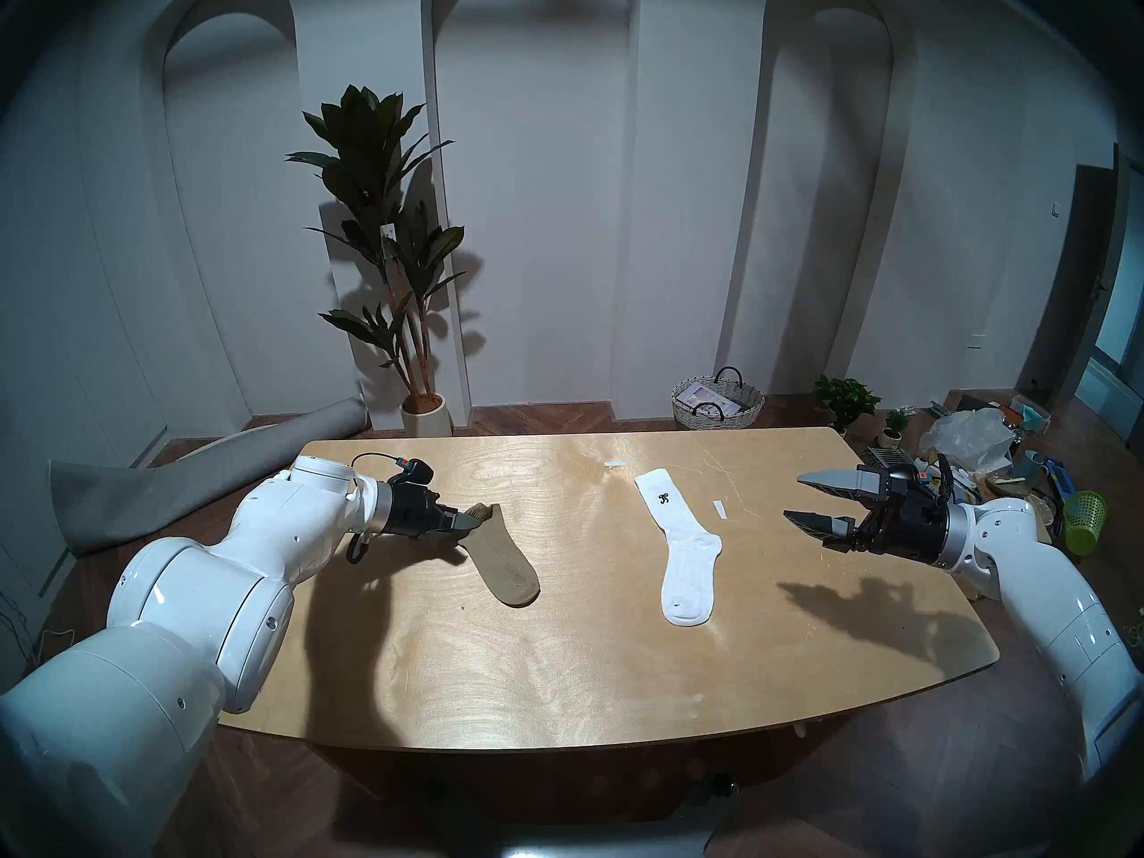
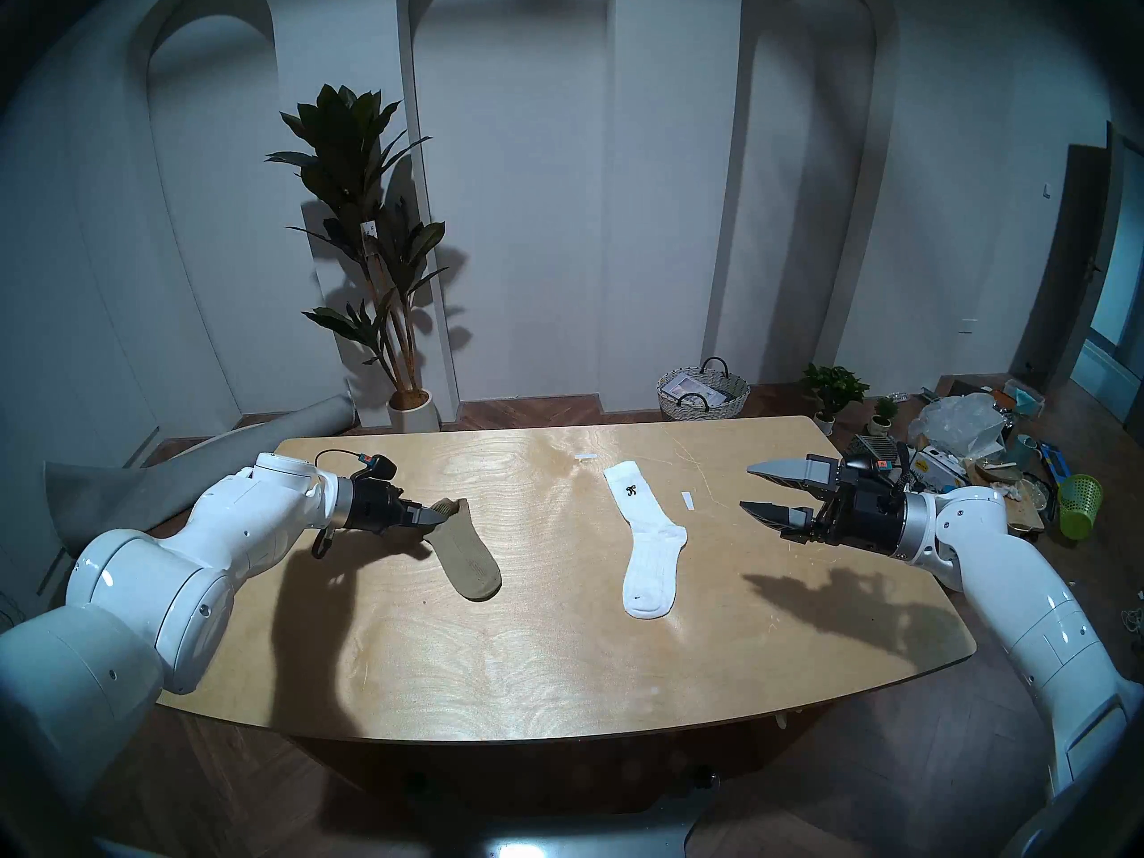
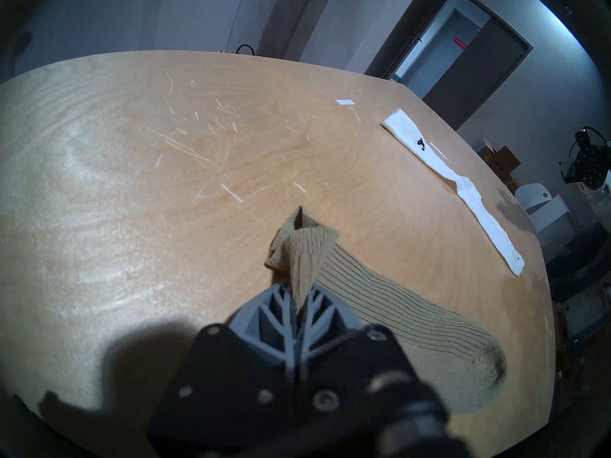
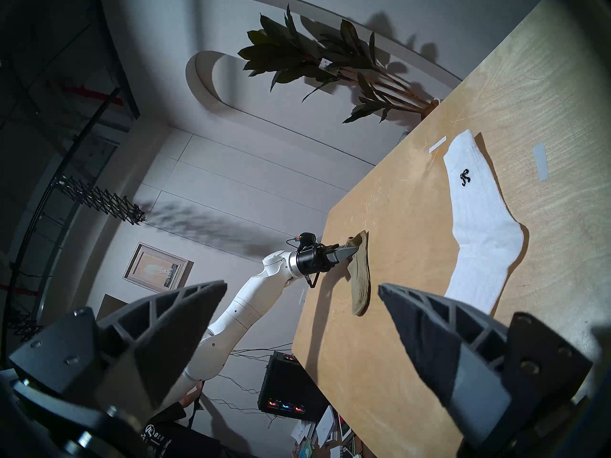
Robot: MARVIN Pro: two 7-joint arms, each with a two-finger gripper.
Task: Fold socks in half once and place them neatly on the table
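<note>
An olive-brown ribbed sock point(image 1: 504, 562) point(image 2: 467, 556) point(image 3: 413, 341) point(image 4: 359, 275) lies on the left half of the wooden table point(image 1: 557, 683) point(image 2: 526, 671). My left gripper point(image 1: 472, 516) point(image 2: 436, 512) point(image 3: 299, 310) point(image 4: 352, 250) is shut on its cuff, which is bunched and raised off the wood. The toe end rests flat. A white crew sock point(image 1: 681, 550) point(image 2: 647, 556) point(image 3: 476, 199) point(image 4: 476, 222) with a black emblem lies flat right of centre. My right gripper point(image 1: 798, 497) point(image 2: 752, 488) point(image 4: 302, 285) hovers open above the table's right side, holding nothing.
Two small white paper strips point(image 1: 616, 464) point(image 1: 719, 509) lie near the white sock's cuff. Beyond the far edge stand a potted plant point(image 1: 384, 237) and a wicker basket point(image 1: 717, 402). A rolled grey mat point(image 1: 186, 485) lies at the far left; clutter and a green bin point(image 1: 1084, 522) sit right.
</note>
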